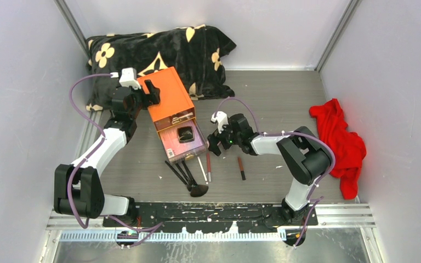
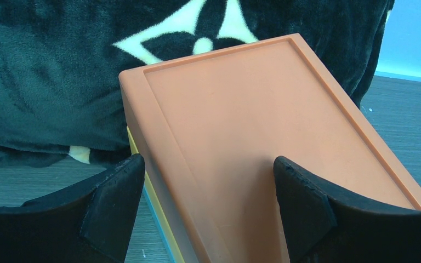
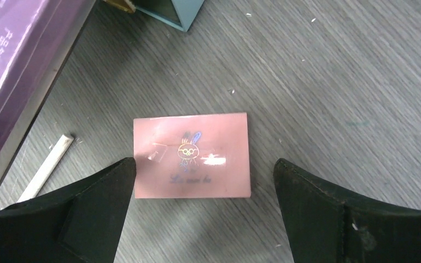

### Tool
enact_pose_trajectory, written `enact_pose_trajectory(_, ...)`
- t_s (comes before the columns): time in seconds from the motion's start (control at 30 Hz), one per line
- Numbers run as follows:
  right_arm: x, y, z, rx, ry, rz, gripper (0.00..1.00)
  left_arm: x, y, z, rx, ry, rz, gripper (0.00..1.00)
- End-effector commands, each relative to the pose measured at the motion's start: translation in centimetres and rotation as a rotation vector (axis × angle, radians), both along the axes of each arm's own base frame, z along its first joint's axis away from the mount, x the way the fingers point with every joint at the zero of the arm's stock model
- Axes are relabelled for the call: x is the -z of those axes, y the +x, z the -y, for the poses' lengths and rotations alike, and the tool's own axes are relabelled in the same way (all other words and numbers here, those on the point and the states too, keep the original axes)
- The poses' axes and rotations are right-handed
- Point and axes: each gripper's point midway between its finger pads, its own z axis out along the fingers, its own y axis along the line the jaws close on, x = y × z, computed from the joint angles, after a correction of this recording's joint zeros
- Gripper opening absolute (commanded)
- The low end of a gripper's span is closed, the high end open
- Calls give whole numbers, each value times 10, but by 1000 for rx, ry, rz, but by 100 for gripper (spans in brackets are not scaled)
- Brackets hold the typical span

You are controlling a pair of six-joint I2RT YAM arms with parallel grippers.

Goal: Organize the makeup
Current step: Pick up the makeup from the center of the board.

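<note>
Upper left: a plush black blanket (image 1: 159,46) carries cream flower shapes. Centre: a matte orange plastic box (image 1: 167,96). Right: a crumpled red cloth (image 1: 340,142). The tabletop (image 1: 285,98) is grey with wood grain. Right wrist view, centre: a flat glossy pink rectangular palette (image 3: 192,155) bears a gold-and-blue bunny motif above dark script.
</note>
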Motion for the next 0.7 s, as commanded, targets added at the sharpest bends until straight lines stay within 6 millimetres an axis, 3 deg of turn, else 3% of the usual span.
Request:
enact_pose_trajectory(0.0, 5, 8, 1, 14, -42, 5, 100, 104, -37, -12, 10, 134, -357, 85)
enact_pose_trajectory(0.3, 26, 2, 9, 56, -90, -56, 100, 110, -37, -11, 14, 134, -367, 85)
enact_pose_trajectory(0.47, 44, -1, 20, 167, -148, -137, 100, 109, -38, -11, 13, 134, -365, 85)
enact_pose_trajectory(0.67, 48, -11, 30, 253, -185, -165, 100, 107, -37, -10, 16, 130, -358, 85)
